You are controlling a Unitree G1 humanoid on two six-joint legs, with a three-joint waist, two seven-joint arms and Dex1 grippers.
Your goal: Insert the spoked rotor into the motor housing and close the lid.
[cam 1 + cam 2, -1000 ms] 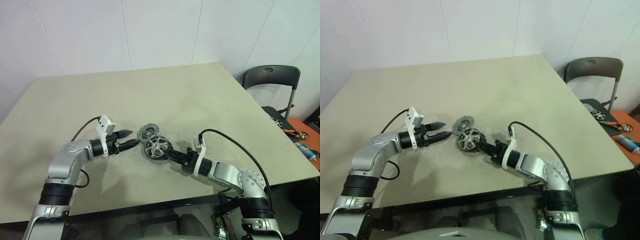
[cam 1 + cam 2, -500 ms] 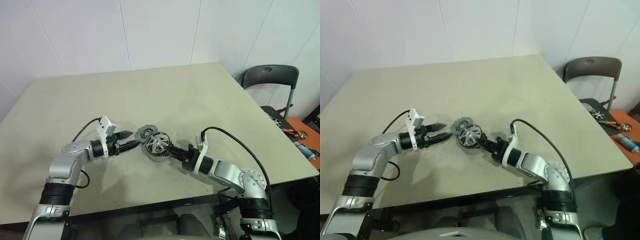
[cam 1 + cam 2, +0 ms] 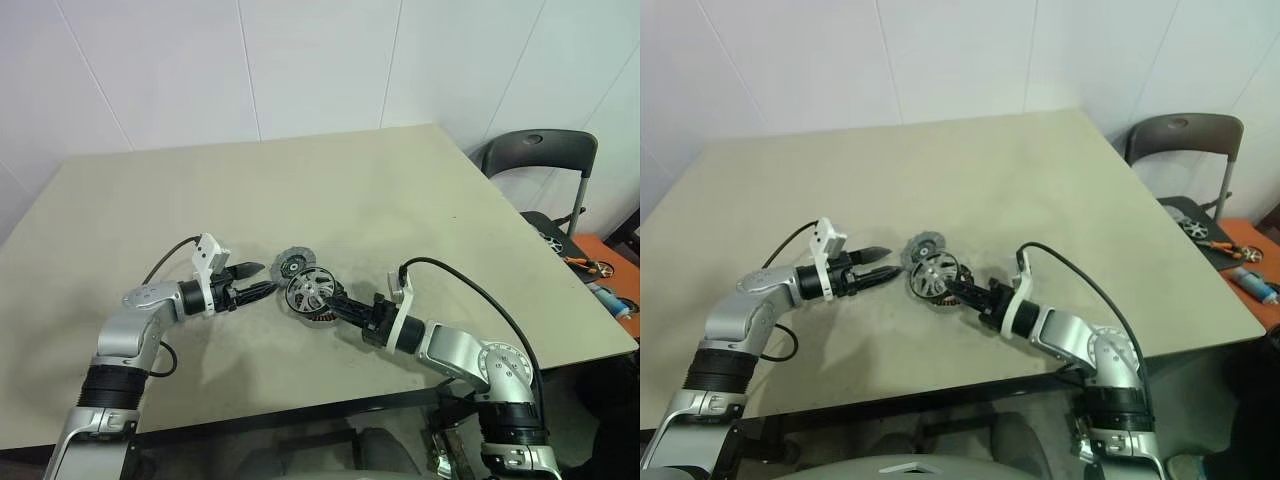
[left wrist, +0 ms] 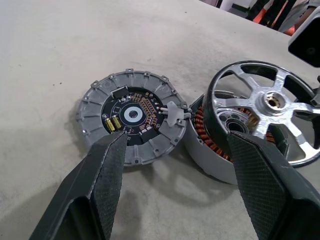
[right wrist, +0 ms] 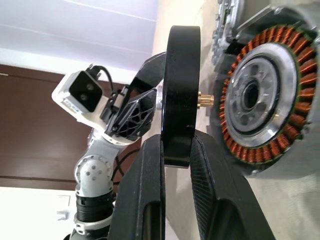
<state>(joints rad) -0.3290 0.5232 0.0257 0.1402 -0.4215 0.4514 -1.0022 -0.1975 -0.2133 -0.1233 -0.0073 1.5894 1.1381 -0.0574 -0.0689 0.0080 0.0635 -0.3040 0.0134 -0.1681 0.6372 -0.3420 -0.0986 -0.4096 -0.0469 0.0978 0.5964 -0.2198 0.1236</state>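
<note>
Right gripper (image 3: 336, 305) pinches the thin silver spoked rotor (image 3: 310, 291) edge-on just above the copper-wound silver cylindrical motor housing (image 4: 215, 150); left gripper (image 3: 262, 279) gapes empty beside the flat grey ribbed lid (image 3: 293, 265).

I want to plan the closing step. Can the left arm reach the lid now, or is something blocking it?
Probably yes. The lid lies flat on the table just ahead of the open left gripper, with nothing between them. The motor housing and the spoked rotor, held by the right gripper, sit beside it.
</note>
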